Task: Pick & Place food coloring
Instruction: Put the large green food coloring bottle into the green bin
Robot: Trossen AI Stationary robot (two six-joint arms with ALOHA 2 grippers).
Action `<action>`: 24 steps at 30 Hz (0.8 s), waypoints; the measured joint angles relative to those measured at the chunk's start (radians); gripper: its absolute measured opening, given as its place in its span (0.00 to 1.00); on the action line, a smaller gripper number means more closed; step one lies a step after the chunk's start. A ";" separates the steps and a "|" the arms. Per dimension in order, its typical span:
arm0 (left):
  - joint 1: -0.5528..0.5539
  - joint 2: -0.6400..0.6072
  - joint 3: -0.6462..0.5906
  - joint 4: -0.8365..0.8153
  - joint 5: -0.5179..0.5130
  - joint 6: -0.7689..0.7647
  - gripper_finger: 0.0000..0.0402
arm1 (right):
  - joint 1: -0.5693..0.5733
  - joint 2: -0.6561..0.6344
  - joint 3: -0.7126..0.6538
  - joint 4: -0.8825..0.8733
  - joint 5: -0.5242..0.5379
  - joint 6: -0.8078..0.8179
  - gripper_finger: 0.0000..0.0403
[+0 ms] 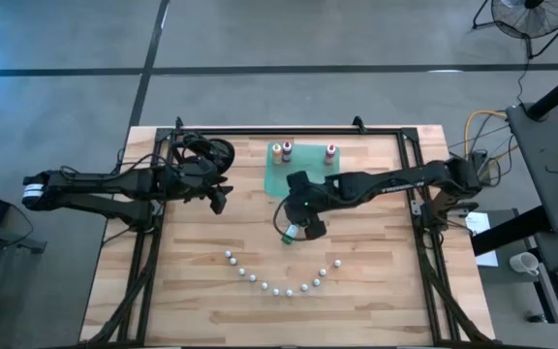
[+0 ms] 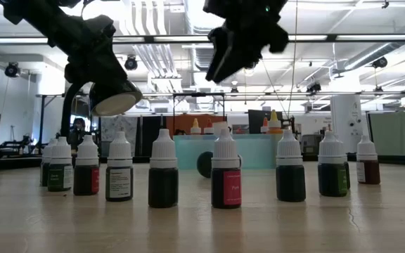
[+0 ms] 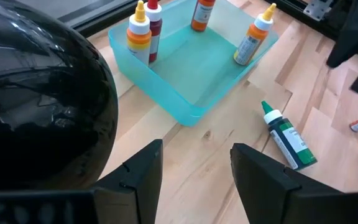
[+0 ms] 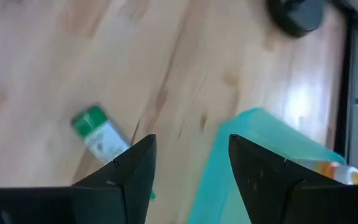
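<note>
Several thumb-sized food coloring bottles [image 3: 139, 34] stand upright in the translucent green tray [image 1: 296, 176] at the far middle of the table. One green-capped bottle [image 1: 287, 233] lies on its side on the wood, near of the tray; it also shows in the left wrist view [image 3: 289, 142] and the right wrist view [image 4: 99, 135]. Several small white-capped bottles [image 1: 277, 288] stand in an arc near the table's near edge, a row in the low view [image 2: 163, 178]. My right gripper [image 1: 304, 221] hovers open just beside the lying bottle. My left gripper [image 1: 218, 199] is open, left of the tray.
A black frame rail [image 1: 289, 130] runs along the table's far edge and down both sides. The wood between the tray and the arc of small bottles holds only the lying green bottle. A round black part of my left arm is above the table in the right wrist view.
</note>
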 joint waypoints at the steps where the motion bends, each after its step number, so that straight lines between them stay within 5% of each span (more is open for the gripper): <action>1: 0.000 0.000 0.000 0.000 0.000 0.000 0.41 | 0.004 0.014 0.001 -0.019 0.000 -0.022 0.48; 10: 0.000 0.000 0.000 -0.002 0.000 0.001 0.41 | 0.024 0.149 0.034 -0.137 -0.049 -0.214 0.48; 24: 0.000 0.000 0.000 -0.018 0.000 0.001 0.41 | 0.021 0.337 0.120 -0.248 -0.048 -0.257 0.48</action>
